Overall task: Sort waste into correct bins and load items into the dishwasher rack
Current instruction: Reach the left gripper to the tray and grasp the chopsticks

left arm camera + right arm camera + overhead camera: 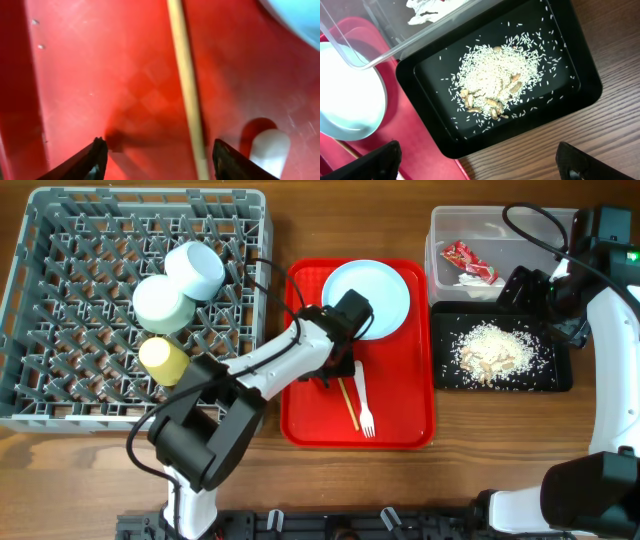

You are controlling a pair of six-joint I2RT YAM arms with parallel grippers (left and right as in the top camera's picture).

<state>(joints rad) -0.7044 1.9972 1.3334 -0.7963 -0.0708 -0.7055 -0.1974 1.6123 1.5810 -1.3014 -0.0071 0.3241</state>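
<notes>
The left gripper's (pixel 161 160) two dark fingers (pixel 92 160) stand apart, low over the flat red plastic serving tray (pixel 400 415). They straddle the thin wooden chopstick (pixel 187 90) without touching it. The handle end of the white plastic fork (pixel 270 145) lies just outside the far finger. The right gripper (pixel 485 167) hangs above the shallow black rectangular tray (pixel 580 100), fingers wide apart with nothing between them.

Most of the sorting looks done. The small red printed snack wrapper (pixel 470 262) and the crumpled white paper scrap (pixel 427 10) lie in the clear deep plastic tub (pixel 445 240). The whitish rice-like crumbs (pixel 493 352) are heaped in the black tray beside it.

Loading is about half done. The pale-blue bowl (pixel 195 270), the pale-green bowl (pixel 160 302) and the small yellow cup (pixel 162 360) sit together on the pegs of the large grey lattice dishwasher rack (pixel 150 194). The bowls touch each other and the cup is just below them. The round pale-blue plate (pixel 385 290), the fork and the chopstick are not yet loaded. All three rest on the red tray, with fork and chopstick side by side below the plate. The chopstick appears to be the next pick.

Everything stands on a brown wooden table (pixel 350 220) with visible grain. The rack is on the left, the red tray in the middle, and the tub and black tray on the right. Nothing of the room beyond the tabletop shows.
</notes>
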